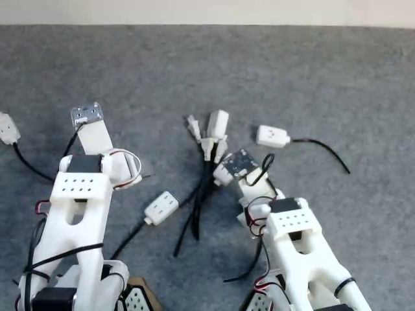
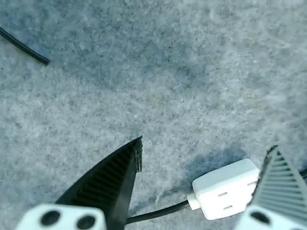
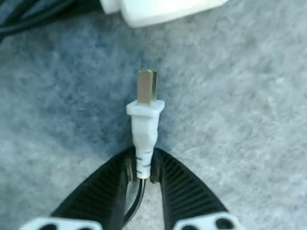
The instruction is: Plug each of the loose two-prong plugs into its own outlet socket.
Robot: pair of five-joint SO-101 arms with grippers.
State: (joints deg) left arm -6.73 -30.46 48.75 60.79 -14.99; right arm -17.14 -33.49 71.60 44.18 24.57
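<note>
The right gripper (image 3: 144,165) pinches a white two-prong plug (image 3: 144,122). From above, an outlet socket (image 1: 272,135) lies at its two o'clock. The left gripper (image 2: 207,146) has spread fingers.

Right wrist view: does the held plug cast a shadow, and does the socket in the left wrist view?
Right wrist view: yes, a soft dark patch on the carpet beside the plug. Left wrist view: yes, a darker patch hugging the outlet socket.

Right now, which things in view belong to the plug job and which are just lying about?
Job: plug held in the right gripper; loose plugs; outlet sockets; black cords; left gripper, open, a socket beside one finger.
Not the job: grey felt surface; pale strip along its far edge.
</note>
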